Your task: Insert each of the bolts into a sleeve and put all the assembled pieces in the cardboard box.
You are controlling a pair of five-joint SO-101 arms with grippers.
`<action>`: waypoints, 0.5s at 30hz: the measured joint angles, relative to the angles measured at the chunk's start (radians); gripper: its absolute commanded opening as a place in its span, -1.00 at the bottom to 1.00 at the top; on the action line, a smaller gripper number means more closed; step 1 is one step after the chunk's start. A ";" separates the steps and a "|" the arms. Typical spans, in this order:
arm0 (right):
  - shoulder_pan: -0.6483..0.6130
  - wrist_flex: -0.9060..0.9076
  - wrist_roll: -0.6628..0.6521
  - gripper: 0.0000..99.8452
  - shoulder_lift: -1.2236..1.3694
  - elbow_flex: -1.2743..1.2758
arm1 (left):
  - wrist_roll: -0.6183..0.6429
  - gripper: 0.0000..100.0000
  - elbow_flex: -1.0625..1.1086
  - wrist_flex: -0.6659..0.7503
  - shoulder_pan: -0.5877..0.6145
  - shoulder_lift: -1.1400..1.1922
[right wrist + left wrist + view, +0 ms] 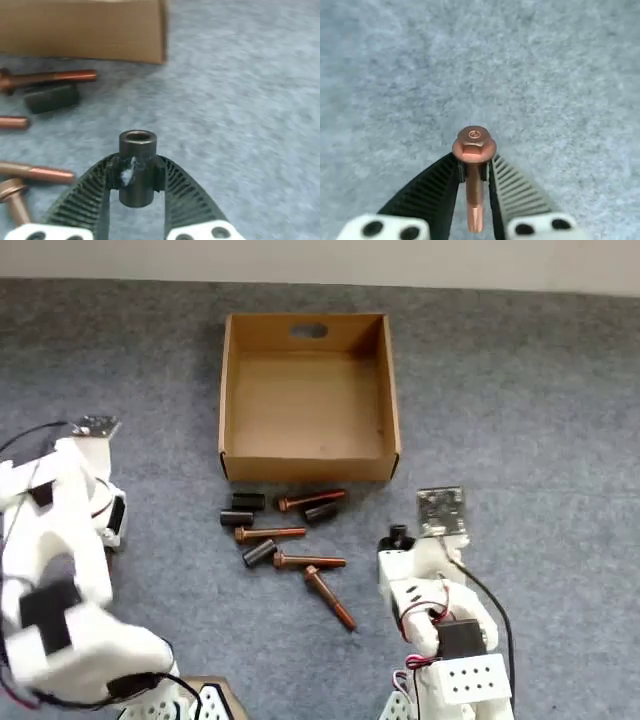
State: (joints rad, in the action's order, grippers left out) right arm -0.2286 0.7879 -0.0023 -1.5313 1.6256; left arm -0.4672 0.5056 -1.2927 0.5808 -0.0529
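The left claw (474,167) pinches a copper bolt (474,146) by its shank and the right claw (136,175) clamps a black sleeve (137,145) bore-outward, apparently ready for mating, while the other bolts (305,561) and loose sleeves (248,502) lie on the carpet (520,390) before the cardboard box (308,468).

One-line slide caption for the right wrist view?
Right gripper shut on a dark sleeve, open bore visible; loose bolts and the cardboard box lie beyond on grey carpet.

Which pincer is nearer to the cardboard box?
Right. The right pincer, holding a sleeve, is near the box's front corner; the left pincer, holding a bolt, is farther off.
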 measured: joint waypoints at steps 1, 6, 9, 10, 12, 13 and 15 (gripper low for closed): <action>-0.028 0.000 0.000 -0.99 0.000 0.000 | 0.000 -0.99 0.025 0.003 0.000 -0.064; -0.198 -0.068 0.000 -0.99 0.000 -0.011 | 0.025 -0.99 0.137 0.052 -0.040 -0.433; -0.287 -0.193 0.000 -0.99 0.000 -0.012 | 0.149 -0.99 0.219 0.127 -0.095 -0.641; -0.318 -0.244 0.000 -0.99 0.000 -0.012 | 0.206 -0.99 0.245 0.155 -0.117 -0.703; -0.370 -0.347 0.000 -0.99 0.000 -0.012 | 0.319 -0.98 0.295 0.213 -0.161 -0.825; -0.387 -0.394 0.000 -0.99 0.000 -0.012 | 0.376 -0.98 0.316 0.242 -0.181 -0.884; -0.408 -0.485 0.000 -0.99 0.000 -0.012 | 0.468 -0.98 0.358 0.304 -0.227 -0.997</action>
State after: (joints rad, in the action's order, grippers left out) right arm -0.6368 0.3030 -0.0023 -1.5313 1.6134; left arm 0.0008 0.8631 -0.9889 0.3537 -1.0503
